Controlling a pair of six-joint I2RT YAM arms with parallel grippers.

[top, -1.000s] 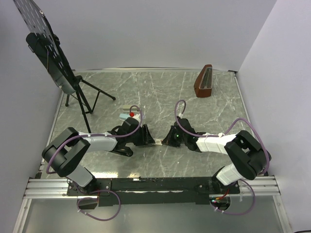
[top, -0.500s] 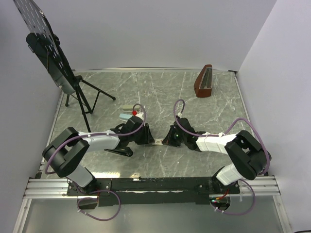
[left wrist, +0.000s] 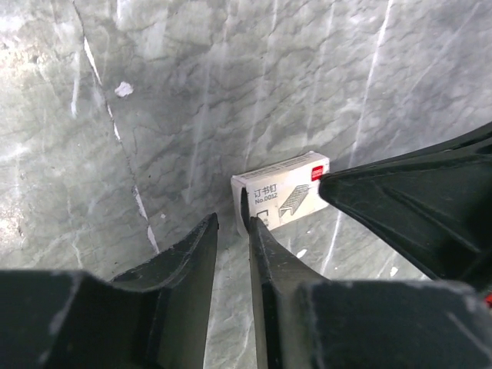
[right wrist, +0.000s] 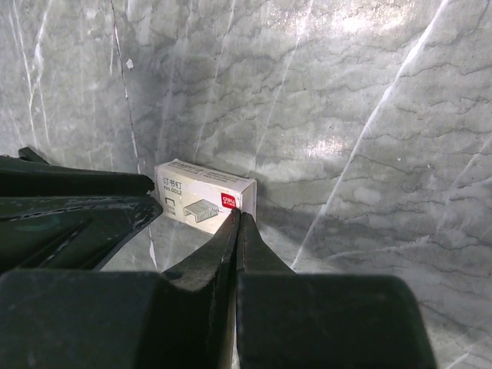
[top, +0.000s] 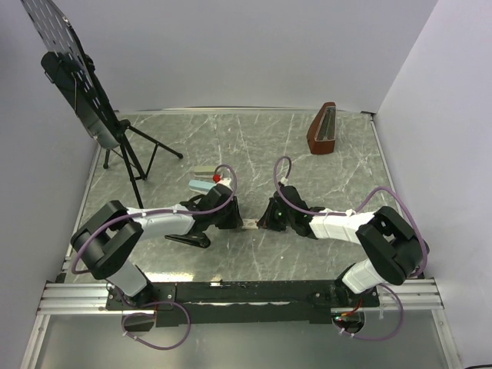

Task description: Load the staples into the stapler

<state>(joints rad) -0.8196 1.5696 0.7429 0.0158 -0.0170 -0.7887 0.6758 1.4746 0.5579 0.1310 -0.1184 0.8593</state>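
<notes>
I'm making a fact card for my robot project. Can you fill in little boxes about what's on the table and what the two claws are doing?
staple box: lying flat on the marble table, between both grippers
left gripper: slightly open, one finger at the box's end
right gripper: shut, tips at the box's other end
black stapler: on the table by the left arm, untouched

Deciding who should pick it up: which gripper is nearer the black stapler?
Left. The left gripper is just right of the black stapler, which lies by that arm's forearm. The right gripper is farther right, on the other side of the staple box.
</notes>
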